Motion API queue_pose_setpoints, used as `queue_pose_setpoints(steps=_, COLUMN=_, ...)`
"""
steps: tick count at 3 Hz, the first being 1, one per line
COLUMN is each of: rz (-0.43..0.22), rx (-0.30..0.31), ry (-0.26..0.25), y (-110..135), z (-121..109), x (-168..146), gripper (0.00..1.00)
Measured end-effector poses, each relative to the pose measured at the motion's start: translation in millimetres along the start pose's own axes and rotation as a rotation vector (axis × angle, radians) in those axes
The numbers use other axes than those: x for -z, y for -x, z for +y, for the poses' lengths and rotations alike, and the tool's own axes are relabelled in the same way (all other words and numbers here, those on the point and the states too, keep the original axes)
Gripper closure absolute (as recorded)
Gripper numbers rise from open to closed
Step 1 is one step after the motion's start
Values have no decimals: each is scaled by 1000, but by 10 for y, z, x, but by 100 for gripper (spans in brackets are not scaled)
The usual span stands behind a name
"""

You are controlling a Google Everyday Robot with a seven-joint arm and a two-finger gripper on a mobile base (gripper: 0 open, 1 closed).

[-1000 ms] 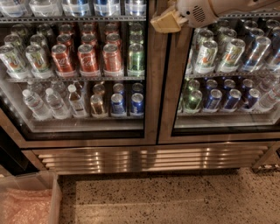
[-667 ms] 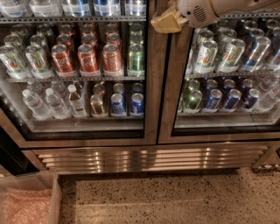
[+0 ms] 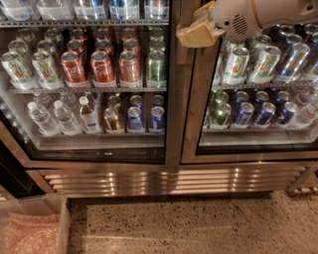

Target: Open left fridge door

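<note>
hand (image 3: 193, 33) at top edge, arm (image 3: 268, 15) and fridge (image 3: 174, 171) cropped

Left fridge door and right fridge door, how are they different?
The left fridge door shows red cans and water bottles; the right door shows green-white cans and blue cans. The gripper sits by their top seam, arm crossing only the right door. Both are steel-framed glass.

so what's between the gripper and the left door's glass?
Camera view: only the left door's own steel stile. The gripper hangs near the top, in front of the centre frames where the two doors meet.
</note>
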State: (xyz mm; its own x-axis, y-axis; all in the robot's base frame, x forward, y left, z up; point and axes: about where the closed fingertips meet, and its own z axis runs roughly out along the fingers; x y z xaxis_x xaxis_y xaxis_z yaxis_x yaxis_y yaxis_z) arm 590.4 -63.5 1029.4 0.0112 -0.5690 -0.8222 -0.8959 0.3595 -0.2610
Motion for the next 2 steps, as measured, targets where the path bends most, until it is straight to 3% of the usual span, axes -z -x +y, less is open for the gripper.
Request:
queue_pose_setpoints(steps=1, rz=-38, rx=29, ry=44, y=115, z=372, x=79, gripper=100)
queue_pose_setpoints(steps=2, rz=-96, rx=8, ry=64, y=28, z=617, x=217, gripper=83)
